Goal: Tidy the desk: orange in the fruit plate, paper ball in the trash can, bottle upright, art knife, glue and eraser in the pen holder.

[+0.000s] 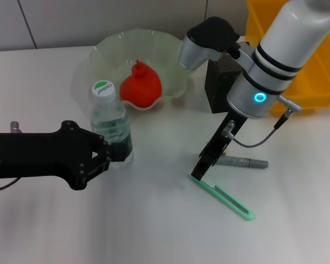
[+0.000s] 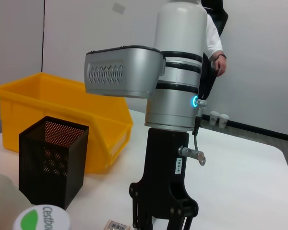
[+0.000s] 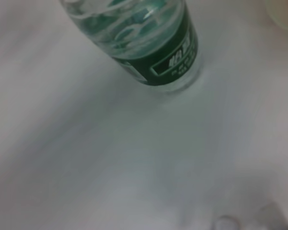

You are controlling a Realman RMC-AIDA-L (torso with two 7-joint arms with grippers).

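The clear bottle (image 1: 111, 122) with a white cap stands upright left of centre, and its cap (image 2: 41, 220) shows in the left wrist view. My left gripper (image 1: 107, 155) is shut beside it. The orange (image 1: 140, 85) lies in the translucent fruit plate (image 1: 107, 52). My right gripper (image 1: 199, 168) hangs low, its tip at the far end of the green art knife (image 1: 224, 199), which lies flat. A grey glue stick (image 1: 243, 162) lies just behind it. The black mesh pen holder (image 1: 219, 82) stands behind the right arm. The paper ball is out of view.
A yellow bin (image 1: 313, 71) sits at the back right, close beside the pen holder (image 2: 50, 160). The right arm's grey wrist (image 1: 258, 91) leans over the table between pen holder and knife. A person stands far behind the table in the left wrist view.
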